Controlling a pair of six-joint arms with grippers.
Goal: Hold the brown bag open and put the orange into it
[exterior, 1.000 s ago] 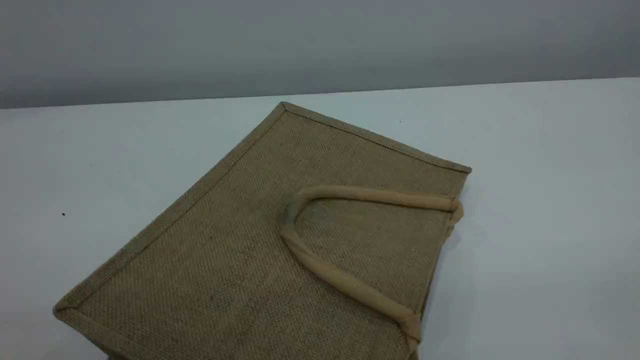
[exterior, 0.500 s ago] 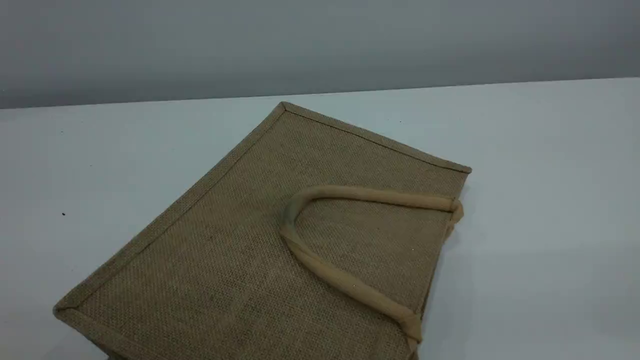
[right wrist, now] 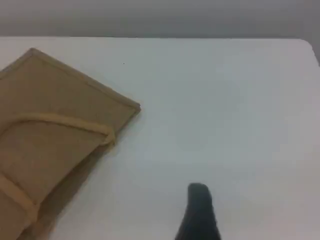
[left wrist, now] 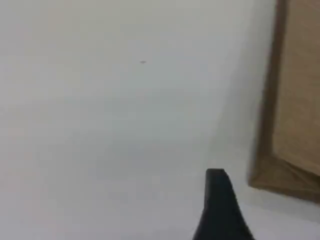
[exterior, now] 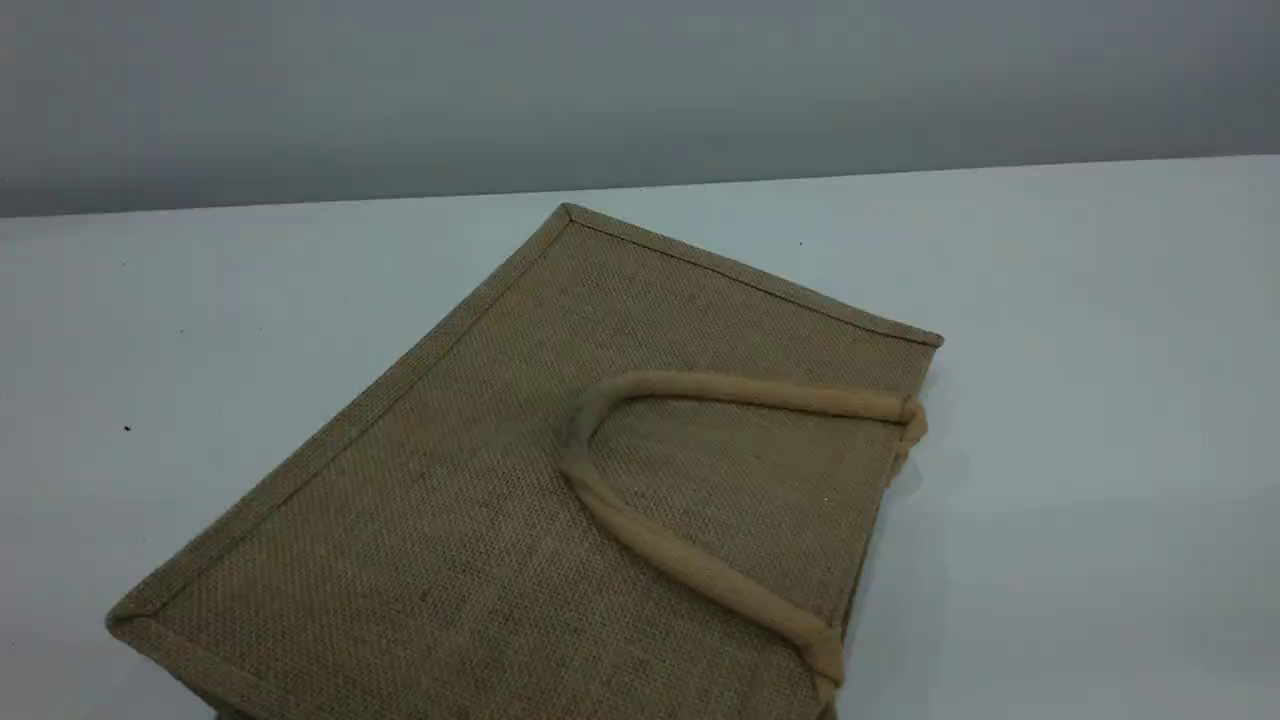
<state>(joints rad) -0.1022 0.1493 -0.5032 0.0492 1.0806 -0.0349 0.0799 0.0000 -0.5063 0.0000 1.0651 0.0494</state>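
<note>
The brown bag (exterior: 480,520) lies flat on the white table, its mouth edge toward the right, with one beige handle (exterior: 750,392) folded back over its top face. The left wrist view shows a corner of the bag (left wrist: 295,100) to the right of my left gripper's one visible fingertip (left wrist: 220,205), which hangs over bare table. In the right wrist view the bag (right wrist: 50,140) is at the left, well apart from my right gripper's dark fingertip (right wrist: 199,210). Nothing sits against either fingertip. The orange is out of view. Neither arm shows in the scene view.
The white table (exterior: 1080,400) ends at a far edge (exterior: 300,203) against a grey wall. Its far right corner (right wrist: 305,42) shows in the right wrist view.
</note>
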